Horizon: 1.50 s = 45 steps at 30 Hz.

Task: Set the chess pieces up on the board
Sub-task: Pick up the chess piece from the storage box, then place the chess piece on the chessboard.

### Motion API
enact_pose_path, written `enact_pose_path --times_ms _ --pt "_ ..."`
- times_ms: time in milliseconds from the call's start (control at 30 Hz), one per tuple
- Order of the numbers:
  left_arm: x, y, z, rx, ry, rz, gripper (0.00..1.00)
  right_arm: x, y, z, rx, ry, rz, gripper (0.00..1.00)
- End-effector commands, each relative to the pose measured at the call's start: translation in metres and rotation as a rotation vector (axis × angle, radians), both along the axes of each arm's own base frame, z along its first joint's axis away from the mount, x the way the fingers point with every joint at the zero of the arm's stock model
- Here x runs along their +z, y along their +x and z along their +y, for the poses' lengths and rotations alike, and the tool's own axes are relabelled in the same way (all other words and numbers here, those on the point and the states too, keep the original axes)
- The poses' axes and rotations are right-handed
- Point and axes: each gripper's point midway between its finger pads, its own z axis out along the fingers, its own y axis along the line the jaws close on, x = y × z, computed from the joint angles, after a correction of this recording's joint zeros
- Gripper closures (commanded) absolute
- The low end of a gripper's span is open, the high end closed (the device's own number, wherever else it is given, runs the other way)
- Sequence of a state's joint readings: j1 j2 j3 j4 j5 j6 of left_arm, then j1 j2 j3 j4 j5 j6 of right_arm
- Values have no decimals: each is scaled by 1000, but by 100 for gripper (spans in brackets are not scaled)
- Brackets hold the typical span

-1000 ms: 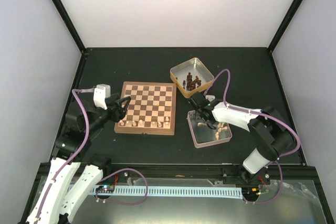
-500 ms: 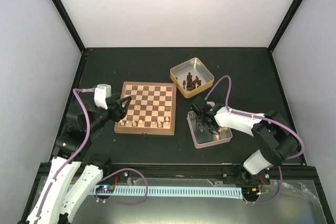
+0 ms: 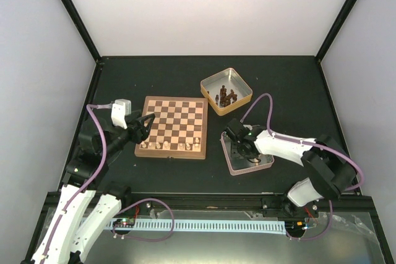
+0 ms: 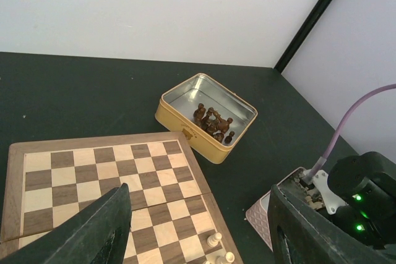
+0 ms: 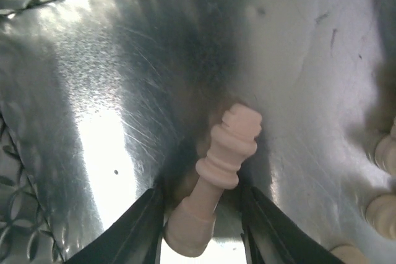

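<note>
- Fingers of the right gripper stand apart astride a pale chess piece. One touches its base and a gap shows at the other.
- That piece lies on the floor of a metal tin, with other pale pieces near one side.
- Left gripper gapes wide and holds nothing, above the left edge of the board.
- Cream figures stand along the board's near row.
- Dark pieces sit in a yellow tin beyond the board.
</note>
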<state>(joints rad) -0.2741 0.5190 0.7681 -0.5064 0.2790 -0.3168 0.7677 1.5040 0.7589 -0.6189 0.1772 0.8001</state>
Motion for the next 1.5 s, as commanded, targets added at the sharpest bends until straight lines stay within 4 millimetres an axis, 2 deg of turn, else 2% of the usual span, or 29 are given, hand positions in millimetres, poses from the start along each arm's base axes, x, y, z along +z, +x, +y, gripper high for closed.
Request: enact_pose_path --times_ms 0,367,533,633,767,900,967,1100,1167,1267,1467 --pt "8 1 -2 -14 -13 -29 38 -3 -14 -10 -1 -31 24 66" --pt "7 0 -2 -14 -20 -18 38 -15 -6 -11 19 -64 1 83" --pt "7 1 -3 -14 -29 -12 37 -7 2 -10 22 -46 -69 85" --pt "6 2 -5 -22 -42 1 37 7 12 -7 56 -14 -158 86" --pt "1 5 -15 -55 -102 67 36 41 31 3 127 54 -337 86" --pt "-5 4 -48 -224 -241 204 36 90 43 25 238 214 -568 86" --pt "-4 3 -66 -327 -311 259 36 119 41 39 322 314 -676 86" --pt "-2 0 -89 -466 -331 338 36 191 19 64 533 524 -908 87" --pt "-3 -2 -97 -505 -328 364 36 215 9 72 627 568 -974 87" --pt "2 -5 -109 -568 -358 375 34 233 -3 88 767 601 -979 87" --pt "20 -12 -136 -687 -395 379 33 258 -31 117 991 747 -987 87"
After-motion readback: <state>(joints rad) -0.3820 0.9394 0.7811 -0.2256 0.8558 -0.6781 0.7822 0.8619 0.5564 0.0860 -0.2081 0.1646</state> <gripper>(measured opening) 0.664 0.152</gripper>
